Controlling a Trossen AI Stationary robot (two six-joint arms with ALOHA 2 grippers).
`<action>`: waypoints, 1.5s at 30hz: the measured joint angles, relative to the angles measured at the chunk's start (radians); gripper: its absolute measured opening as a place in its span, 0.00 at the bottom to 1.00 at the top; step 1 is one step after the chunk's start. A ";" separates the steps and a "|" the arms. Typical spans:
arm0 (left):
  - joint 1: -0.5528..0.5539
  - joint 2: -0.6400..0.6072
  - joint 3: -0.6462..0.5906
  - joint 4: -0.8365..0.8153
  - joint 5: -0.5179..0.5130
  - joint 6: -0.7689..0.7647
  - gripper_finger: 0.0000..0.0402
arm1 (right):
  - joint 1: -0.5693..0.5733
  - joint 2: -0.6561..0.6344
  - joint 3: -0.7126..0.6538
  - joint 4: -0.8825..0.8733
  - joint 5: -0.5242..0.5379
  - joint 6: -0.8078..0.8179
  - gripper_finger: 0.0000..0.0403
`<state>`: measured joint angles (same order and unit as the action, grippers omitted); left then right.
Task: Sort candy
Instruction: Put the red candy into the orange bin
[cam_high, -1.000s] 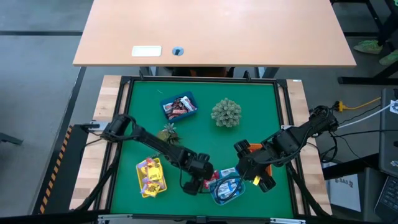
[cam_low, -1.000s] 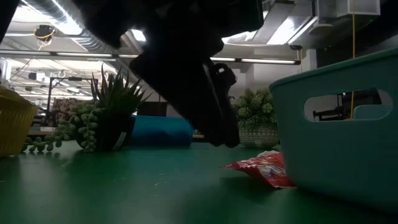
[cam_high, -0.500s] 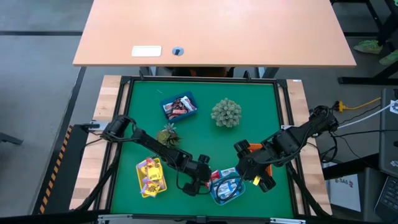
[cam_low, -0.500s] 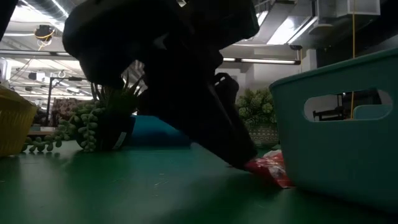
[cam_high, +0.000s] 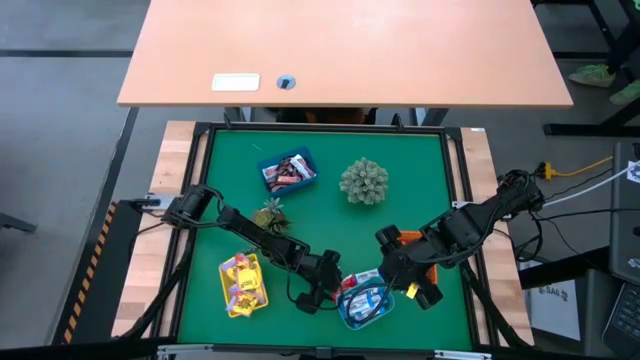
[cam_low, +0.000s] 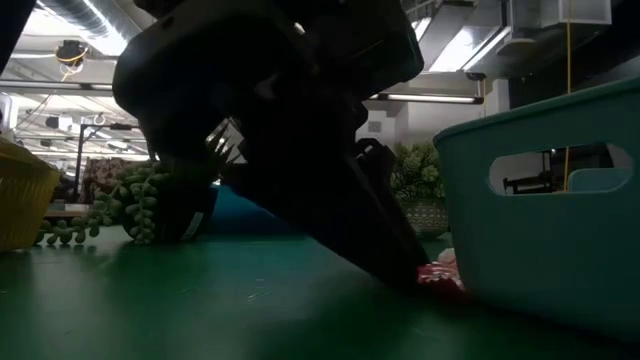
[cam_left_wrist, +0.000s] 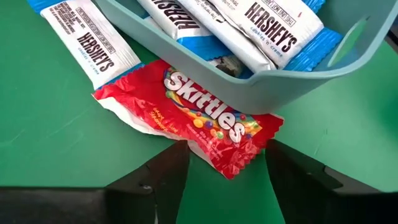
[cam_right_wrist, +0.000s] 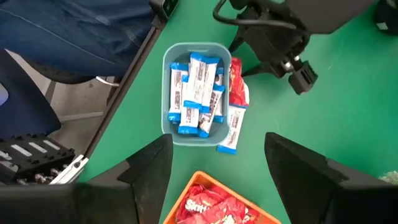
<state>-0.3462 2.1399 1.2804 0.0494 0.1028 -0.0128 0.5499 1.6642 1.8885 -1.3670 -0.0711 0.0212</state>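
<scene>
Candy sits in four small trays on the green table (cam_high: 420, 160). One red bag (cam_left_wrist: 193, 118) lies flat on the table, touching the side of the teal tray (cam_left_wrist: 298, 65), with one end tucked under its rim. A blue-and-white bar (cam_left_wrist: 84, 40) lies on the table just beside the red bag. The teal tray is full of more blue-and-white bars (cam_right_wrist: 196, 93).

The left gripper (cam_left_wrist: 227, 174) is low on the table, right at the red bag. Its fingers (cam_left_wrist: 149, 180) are spread wide, one on each side of the bag's corner. They are not squeezing it.

The right gripper (cam_right_wrist: 217, 168) hangs up high over the orange tray (cam_right_wrist: 217, 202), which holds red bags. Its fingers (cam_right_wrist: 146, 165) are spread wide and hold nothing.

The yellow tray (cam_high: 243, 285) holds yellow candy. The blue tray (cam_high: 289, 170) holds dark and red candy. Two green plants (cam_high: 363, 181) stand on the table too.
</scene>
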 joint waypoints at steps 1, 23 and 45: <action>-0.001 0.000 0.000 0.000 0.000 0.000 0.49 | 0.000 0.000 0.000 0.006 0.000 0.000 0.63; -0.005 0.003 0.000 0.006 -0.003 0.027 0.01 | 0.000 0.000 0.000 0.013 0.000 0.000 0.63; 0.038 -0.096 0.000 -0.067 -0.058 0.016 0.00 | 0.000 0.000 0.000 0.007 0.000 0.000 0.63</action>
<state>-0.3084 2.0434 1.2800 -0.0177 0.0449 0.0028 0.5499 1.6642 1.8881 -1.3598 -0.0711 0.0210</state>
